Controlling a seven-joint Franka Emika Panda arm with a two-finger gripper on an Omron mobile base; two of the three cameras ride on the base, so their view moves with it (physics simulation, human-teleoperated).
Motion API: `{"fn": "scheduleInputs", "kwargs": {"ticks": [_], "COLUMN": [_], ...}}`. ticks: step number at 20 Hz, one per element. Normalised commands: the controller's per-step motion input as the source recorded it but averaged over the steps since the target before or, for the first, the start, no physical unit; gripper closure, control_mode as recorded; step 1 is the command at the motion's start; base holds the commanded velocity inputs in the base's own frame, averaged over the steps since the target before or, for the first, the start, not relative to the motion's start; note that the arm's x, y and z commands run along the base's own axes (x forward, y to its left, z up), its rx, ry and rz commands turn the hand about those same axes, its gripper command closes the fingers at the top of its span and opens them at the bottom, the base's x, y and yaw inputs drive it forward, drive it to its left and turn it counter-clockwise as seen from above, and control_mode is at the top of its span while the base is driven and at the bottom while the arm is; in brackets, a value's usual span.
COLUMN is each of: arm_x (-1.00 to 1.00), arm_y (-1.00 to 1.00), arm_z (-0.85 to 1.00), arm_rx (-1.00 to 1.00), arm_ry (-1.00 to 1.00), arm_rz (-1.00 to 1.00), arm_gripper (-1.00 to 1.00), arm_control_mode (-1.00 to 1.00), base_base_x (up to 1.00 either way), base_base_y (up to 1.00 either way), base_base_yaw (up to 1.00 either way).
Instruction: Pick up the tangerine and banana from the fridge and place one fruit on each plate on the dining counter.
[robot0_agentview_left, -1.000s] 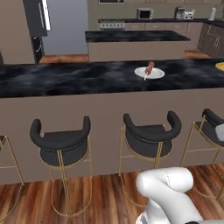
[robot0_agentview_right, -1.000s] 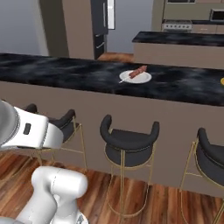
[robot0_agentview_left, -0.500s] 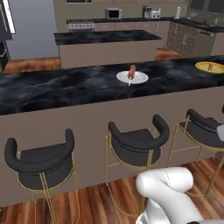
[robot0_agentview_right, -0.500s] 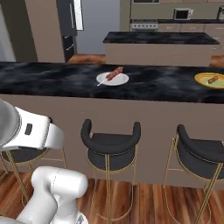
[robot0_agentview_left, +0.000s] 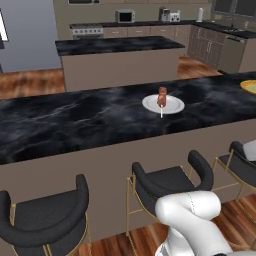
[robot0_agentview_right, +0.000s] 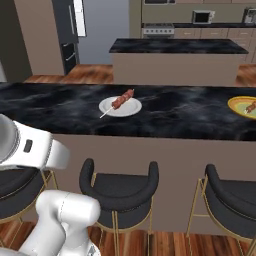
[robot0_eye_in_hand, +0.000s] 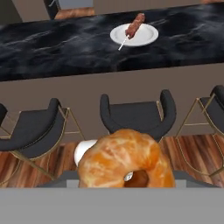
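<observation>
The tangerine (robot0_eye_in_hand: 126, 161), round and orange, sits large at the bottom of the hand view, right where my fingers rise. It covers them, and the gripper is shut on it. Ahead lies the dining counter (robot0_agentview_left: 75, 125) (robot0_agentview_right: 190, 117) (robot0_eye_in_hand: 52, 48) with its black marbled top. On it is the white plate (robot0_agentview_left: 172, 106) (robot0_agentview_right: 131, 109) (robot0_eye_in_hand: 146, 37), holding a reddish-brown skewered piece. The yellow plate (robot0_agentview_left: 248, 86) (robot0_agentview_right: 237, 105) lies further right with a small brown piece on it. The black fridge (robot0_agentview_right: 67, 30) stands far back on the left. The banana is out of view.
Black bar stools with gold legs (robot0_agentview_left: 170, 185) (robot0_agentview_right: 120, 187) (robot0_eye_in_hand: 135, 113) line the near side of the counter. A second island (robot0_agentview_left: 117, 60) (robot0_agentview_right: 175, 57) stands behind it. My white arm (robot0_agentview_left: 192, 217) (robot0_agentview_right: 30, 150) is folded low in front of the stools.
The whole picture has shifted as the base drove. The counter and both plates are now closer and larger. The tangerine stays in the gripper.
</observation>
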Motion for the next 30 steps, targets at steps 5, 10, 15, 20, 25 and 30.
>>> {"fn": "scheduleInputs", "kwargs": {"ticks": [5, 10, 15, 20, 25, 30], "arm_x": [0.00, 1.00, 1.00, 1.00, 0.99, 0.92], "arm_y": [0.00, -0.03, 0.00, 0.00, 0.00, 0.00], "arm_z": [0.00, 0.39, 0.25, 0.03, -0.13, -0.28], "arm_rx": [0.00, 0.00, 0.00, 0.00, 0.00, 0.00], "arm_ry": [0.00, 0.16, 0.17, 0.17, 0.19, 0.17], "arm_rz": [0.00, 0.00, 0.00, -0.07, -0.10, -0.05], "arm_gripper": [1.00, 1.00, 1.00, 1.00, 1.00, 1.00], "arm_control_mode": [1.00, -1.00, -1.00, -1.00, -1.00, -1.00], "base_base_x": [1.00, 0.00, 0.00, 0.00, 0.00, 0.00], "base_base_y": [0.00, 0.00, 0.00, 0.00, 0.00, 0.00], "base_base_yaw": [0.00, 0.00, 0.00, 0.00, 0.00, 0.00]}}
